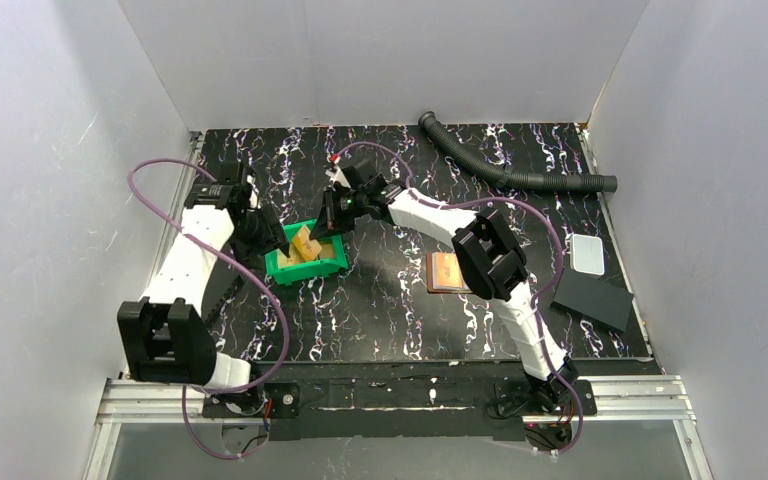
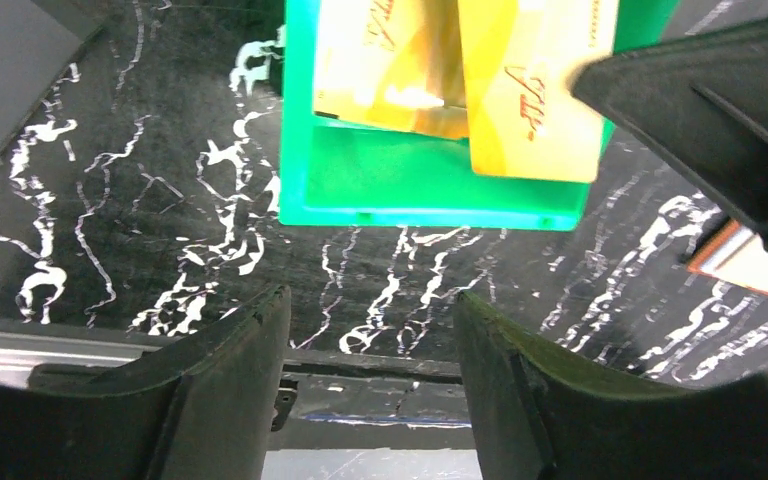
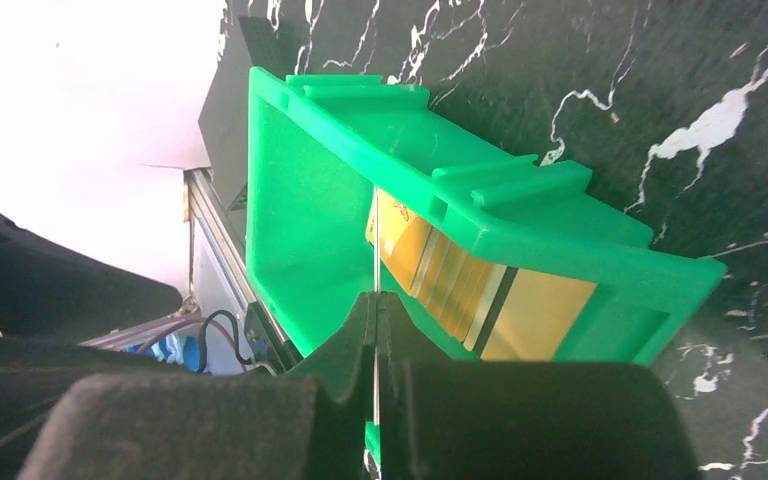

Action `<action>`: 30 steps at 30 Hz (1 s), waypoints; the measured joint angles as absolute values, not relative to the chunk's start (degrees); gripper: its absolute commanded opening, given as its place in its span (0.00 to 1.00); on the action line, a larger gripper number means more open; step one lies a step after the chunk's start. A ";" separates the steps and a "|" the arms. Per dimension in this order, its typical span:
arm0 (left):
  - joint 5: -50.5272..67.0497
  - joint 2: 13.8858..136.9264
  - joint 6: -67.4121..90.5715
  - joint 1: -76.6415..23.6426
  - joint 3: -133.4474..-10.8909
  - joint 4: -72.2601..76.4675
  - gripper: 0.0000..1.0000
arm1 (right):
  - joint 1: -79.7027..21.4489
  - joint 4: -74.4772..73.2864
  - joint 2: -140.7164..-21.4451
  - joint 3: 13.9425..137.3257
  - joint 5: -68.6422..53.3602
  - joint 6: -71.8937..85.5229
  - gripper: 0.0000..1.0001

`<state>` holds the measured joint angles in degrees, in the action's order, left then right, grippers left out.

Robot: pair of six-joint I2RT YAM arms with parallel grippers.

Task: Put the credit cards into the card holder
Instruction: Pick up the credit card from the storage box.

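Observation:
A green bin (image 1: 293, 269) left of centre holds several yellowish-tan credit cards (image 1: 306, 244), leaning on edge. My right gripper (image 1: 333, 213) reaches into the bin from the back right. It is shut on one credit card (image 3: 376, 240), seen edge-on as a thin line between the fingertips (image 3: 360, 325); other cards (image 3: 540, 315) lean behind the bin wall (image 3: 460, 190). My left gripper (image 1: 272, 240) stands open beside the bin's left end with nothing in it; in its own view the gripper (image 2: 372, 300) faces the bin (image 2: 420, 185) and two cards (image 2: 530, 100). The brown card holder (image 1: 447, 272) lies flat right of the bin.
A black corrugated hose (image 1: 510, 170) curves along the back right. A pale translucent plate (image 1: 588, 253) and a flat black sheet (image 1: 592, 297) lie by the right edge. Another black sheet (image 2: 10, 60) lies near the left arm. White walls close in three sides.

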<state>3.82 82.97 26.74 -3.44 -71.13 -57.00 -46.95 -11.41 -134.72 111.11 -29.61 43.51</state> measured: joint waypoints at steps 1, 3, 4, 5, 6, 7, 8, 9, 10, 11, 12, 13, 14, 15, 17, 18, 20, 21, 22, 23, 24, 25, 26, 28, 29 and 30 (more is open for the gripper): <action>4.86 81.76 26.82 -3.44 -70.84 -56.50 0.64 | -46.54 -10.82 -134.55 110.78 -30.01 43.52 0.01; 6.97 79.57 27.00 -3.44 -69.69 -54.97 0.66 | -46.03 -9.07 -134.50 110.32 -30.78 43.84 0.01; 8.39 78.24 27.07 -3.45 -68.72 -54.07 0.66 | -45.90 -8.28 -134.50 110.02 -31.15 44.19 0.01; 9.83 77.07 27.08 -3.46 -67.77 -53.40 0.67 | -45.78 -7.75 -134.50 109.87 -31.63 44.78 0.01; 11.11 76.32 27.15 -3.46 -67.07 -52.85 0.68 | -45.64 -7.01 -134.49 109.55 -32.22 45.53 0.01; 12.29 75.79 27.23 -3.47 -66.49 -52.29 0.68 | -45.42 -5.52 -134.46 108.75 -32.91 46.65 0.01; 13.46 75.32 27.29 -3.49 -65.84 -51.54 0.68 | -45.34 -3.56 -134.24 107.58 -33.37 47.89 0.01; 14.88 74.82 27.46 -3.49 -65.02 -50.53 0.68 | -45.28 -0.07 -133.63 104.95 -33.75 49.77 0.01; 16.16 74.38 27.62 -3.49 -64.27 -49.62 0.68 | -45.13 3.00 -132.87 101.92 -34.11 51.91 0.01; 17.34 74.04 27.84 -3.49 -63.71 -48.91 0.69 | -45.01 5.85 -132.23 99.14 -34.31 54.08 0.01; 18.33 73.73 28.15 -3.49 -63.36 -48.23 0.69 | -44.83 9.33 -131.69 96.03 -34.77 56.82 0.01; 19.01 73.53 28.40 -3.48 -63.29 -47.71 0.69 | -44.59 12.89 -131.43 93.12 -35.15 59.84 0.01; 19.69 73.28 28.81 -3.46 -63.29 -46.93 0.69 | -44.33 16.77 -131.37 90.46 -35.52 63.16 0.01; 20.24 72.99 29.29 -3.39 -63.31 -46.14 0.69 | -44.06 21.03 -131.37 87.89 -35.81 66.60 0.01; 21.29 72.28 30.45 -2.89 -63.40 -44.79 0.69 | -43.48 29.62 -131.37 83.12 -36.08 73.41 0.01; 22.16 71.91 31.33 -2.11 -63.40 -44.09 0.69 | -43.27 33.42 -131.39 81.24 -36.09 76.60 0.01; 24.37 71.23 33.48 0.44 -63.29 -42.11 0.70 | -42.97 39.90 -131.37 78.80 -36.01 82.00 0.01; 25.76 70.79 34.90 2.26 -62.93 -40.42 0.70 | -42.82 42.51 -131.39 78.13 -35.97 83.96 0.01; 27.11 70.34 36.24 4.03 -62.40 -38.61 0.69 | -42.74 45.38 -131.37 77.60 -35.78 85.95 0.01; 28.57 70.08 37.66 5.64 -61.77 -36.93 0.69 | -42.70 47.78 -131.33 77.32 -35.47 87.50 0.01; 29.91 70.07 38.85 6.98 -61.29 -35.57 0.69 | -42.72 49.69 -131.24 77.18 -35.11 88.80 0.01; 31.01 70.42 39.68 7.69 -61.07 -34.64 0.69 | -42.72 51.46 -131.06 77.05 -34.77 89.86 0.01; 32.51 71.04 40.50 8.17 -60.94 -33.46 0.68 | -42.72 52.82 -130.88 77.01 -34.44 90.58 0.01; 35.18 72.69 41.77 8.25 -60.77 -31.20 0.64 | -42.76 55.25 -130.52 76.97 -33.79 91.98 0.01; 36.24 73.62 42.29 8.25 -60.66 -30.16 0.61 | -42.76 56.40 -130.30 76.92 -33.38 92.71 0.01; 37.08 74.50 42.68 8.23 -60.58 -29.34 0.59 | -42.78 57.34 -130.10 76.71 -33.06 93.17 0.01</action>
<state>37.08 74.50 42.68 8.23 -60.58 -29.34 -42.78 57.34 -130.10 76.71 -33.06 93.17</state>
